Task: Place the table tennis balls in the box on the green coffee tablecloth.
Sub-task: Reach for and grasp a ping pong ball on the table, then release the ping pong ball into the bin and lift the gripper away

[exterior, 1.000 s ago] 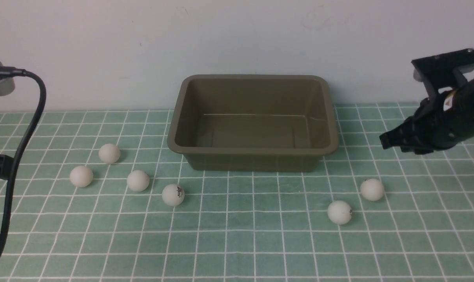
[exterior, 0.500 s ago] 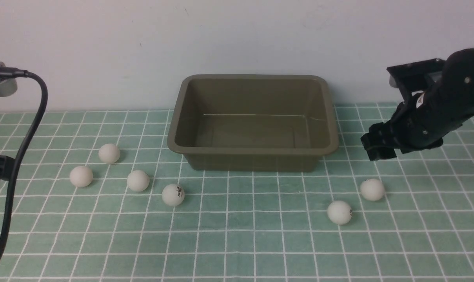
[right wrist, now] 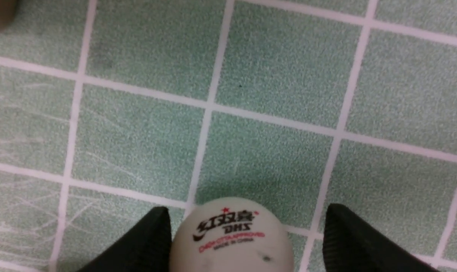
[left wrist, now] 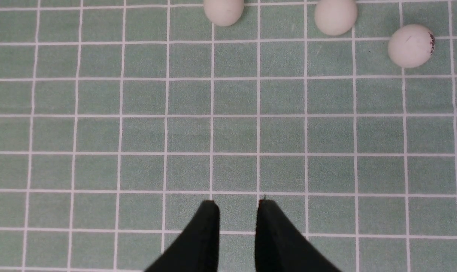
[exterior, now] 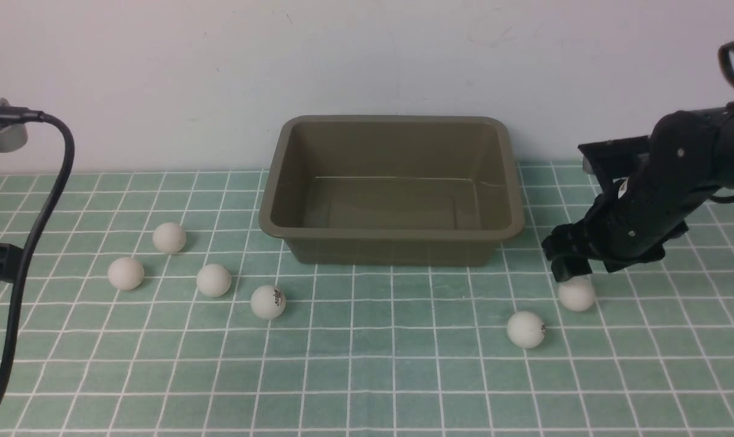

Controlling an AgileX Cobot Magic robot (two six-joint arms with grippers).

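So far, nothing has been put in the box (exterior: 391, 250). All six balls (exterior: 214, 280) are seen on the cloth (exterior: 367, 376), so the whole task is judged to be left.

At the far left, the left pincer (left wrist: 237, 204) is held above bare cloth. Its tips are nearly together, with a narrow gap between them and nothing gripped. Four balls are scattered left of the box, near one another but apart. The logo ball (exterior: 268, 302) is found nearest the box.

In the middle, the box is stood upright and is seen to be empty.

To its right, two more balls are found on the cloth, near each other: a front ball (exterior: 526, 329) and a rear ball (exterior: 577, 294). The right pincer (exterior: 566, 266) is set low over the rear ball with its tips spread wide. In the right wrist view that ball is seen between the tips, close to one and clear of the other, so it is not yet clamped.

The first pick-up is judged to be in hand. Closing, lifting and release over the box are still to be done, and then five more balls are to be moved.
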